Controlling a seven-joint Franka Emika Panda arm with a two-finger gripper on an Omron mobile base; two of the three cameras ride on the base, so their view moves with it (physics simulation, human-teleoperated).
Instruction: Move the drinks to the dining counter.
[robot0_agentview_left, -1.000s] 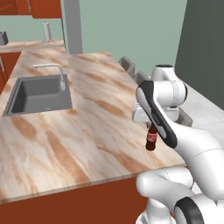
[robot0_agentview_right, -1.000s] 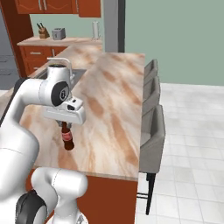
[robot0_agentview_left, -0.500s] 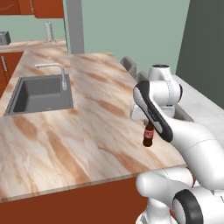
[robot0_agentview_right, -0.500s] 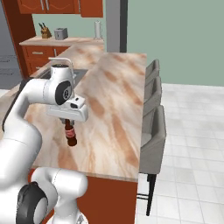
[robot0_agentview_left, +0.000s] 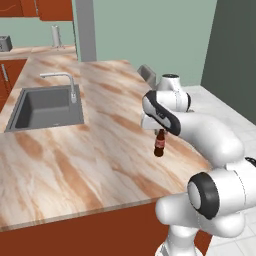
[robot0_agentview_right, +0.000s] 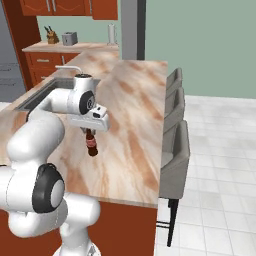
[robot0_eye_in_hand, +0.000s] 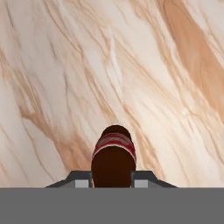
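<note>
Sage-green walls (robot0_agentview_right: 200, 45), white tiled floor (robot0_agentview_right: 220, 165), reddish-brown cabinets (robot0_agentview_right: 47, 62), grey chairs (robot0_agentview_right: 175, 150) alongside.

cola bottle (robot0_agentview_left: 159, 143): dark brown, red label band with thin white striping; centre-right of left base view, bottom centre of hand view
worktop (robot0_agentview_left: 75, 155): beige-cream marble, orange-brown diagonal veins
sink (robot0_agentview_left: 45, 106): flat mid-grey basin, upper left of left base view
faucet (robot0_agentview_left: 62, 82): pale grey-silver
chairs (robot0_agentview_right: 174, 155): grey, right of centre in right base view
cabinets (robot0_agentview_right: 50, 62): red-brown wood, upper left
wall (robot0_agentview_right: 200, 45): muted green
floor (robot0_agentview_right: 220, 180): white tiles, grey grout lines
arm (robot0_agentview_left: 200, 135): white, dark joints
gripper (robot0_eye_in_hand: 113, 179): dark grey fingertips either side of the brown bottle
</note>
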